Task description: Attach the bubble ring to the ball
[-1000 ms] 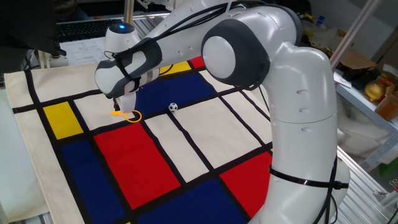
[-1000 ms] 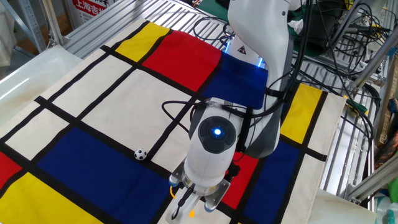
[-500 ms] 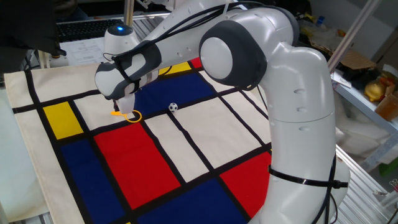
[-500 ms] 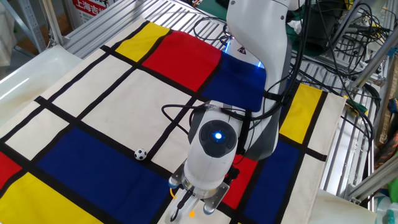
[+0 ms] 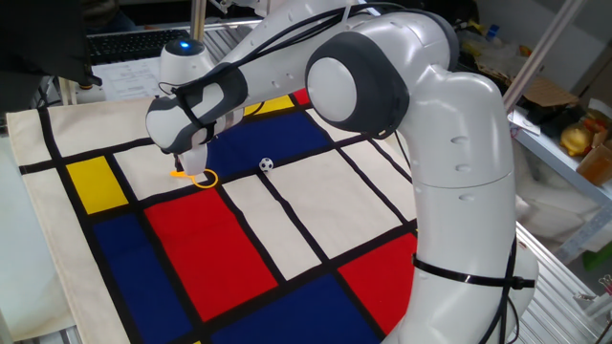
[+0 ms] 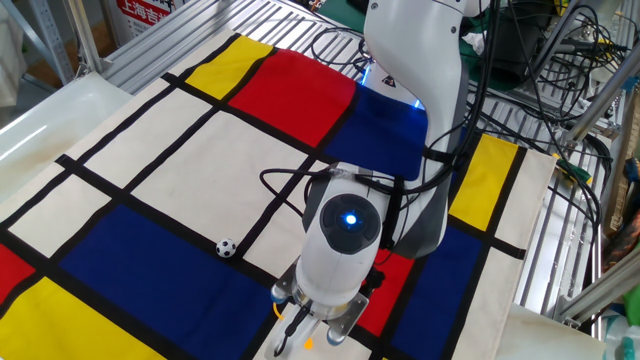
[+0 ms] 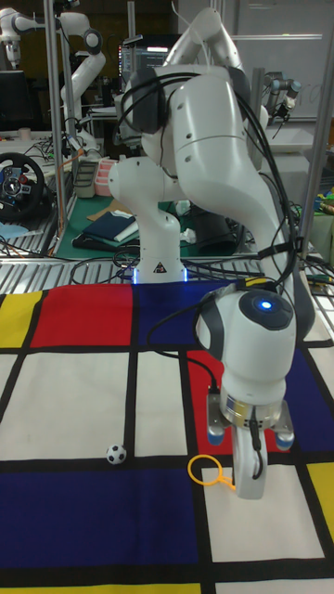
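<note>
The bubble ring (image 5: 205, 178) lies on the cloth, a thin yellow hoop with a short orange handle pointing left. From the tall fixed view the bubble ring (image 7: 203, 470) shows its hoop to the left of my fingers. My gripper (image 5: 194, 168) points straight down with its fingers (image 7: 247, 467) together on the handle end. The gripper (image 6: 312, 335) sits at the bottom edge of the other fixed view, with a bit of orange showing under it. The ball (image 5: 266, 164), white with black patches, rests apart to the right. The same ball (image 6: 227, 247) (image 7: 115, 454) lies on a black stripe.
A cloth (image 5: 287, 239) of red, blue, yellow and cream blocks with black stripes covers the table. The arm's base (image 7: 158, 260) stands at the far side with cables (image 6: 560, 60) around it. A cardboard box and shelves (image 5: 574, 124) stand off to the right.
The gripper has settled very slightly lower over the handle. The bubble ring and the ball have not moved.
</note>
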Controlling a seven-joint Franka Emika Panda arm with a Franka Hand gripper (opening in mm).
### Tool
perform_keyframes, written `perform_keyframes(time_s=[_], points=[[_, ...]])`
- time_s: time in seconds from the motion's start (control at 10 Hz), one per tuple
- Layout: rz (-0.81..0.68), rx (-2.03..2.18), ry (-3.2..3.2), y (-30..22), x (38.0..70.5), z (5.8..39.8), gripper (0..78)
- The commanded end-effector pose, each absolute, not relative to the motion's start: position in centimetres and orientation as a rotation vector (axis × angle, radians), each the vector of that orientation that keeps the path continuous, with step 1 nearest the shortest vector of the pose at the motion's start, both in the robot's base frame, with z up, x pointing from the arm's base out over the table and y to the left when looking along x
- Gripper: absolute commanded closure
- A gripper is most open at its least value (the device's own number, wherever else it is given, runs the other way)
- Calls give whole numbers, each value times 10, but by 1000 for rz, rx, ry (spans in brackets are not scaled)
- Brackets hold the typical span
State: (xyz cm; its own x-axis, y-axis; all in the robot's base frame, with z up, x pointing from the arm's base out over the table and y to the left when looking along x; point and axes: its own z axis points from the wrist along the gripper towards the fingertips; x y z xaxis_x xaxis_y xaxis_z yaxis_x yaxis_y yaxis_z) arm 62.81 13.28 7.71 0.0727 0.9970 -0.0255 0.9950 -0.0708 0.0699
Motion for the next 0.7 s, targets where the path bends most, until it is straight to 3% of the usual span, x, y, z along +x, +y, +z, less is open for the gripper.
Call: perform_keyframes(time_s=[0.1, 0.7], points=[[50, 2253, 2087, 133, 630, 78, 776], [39, 2252, 2084, 133, 630, 77, 776]])
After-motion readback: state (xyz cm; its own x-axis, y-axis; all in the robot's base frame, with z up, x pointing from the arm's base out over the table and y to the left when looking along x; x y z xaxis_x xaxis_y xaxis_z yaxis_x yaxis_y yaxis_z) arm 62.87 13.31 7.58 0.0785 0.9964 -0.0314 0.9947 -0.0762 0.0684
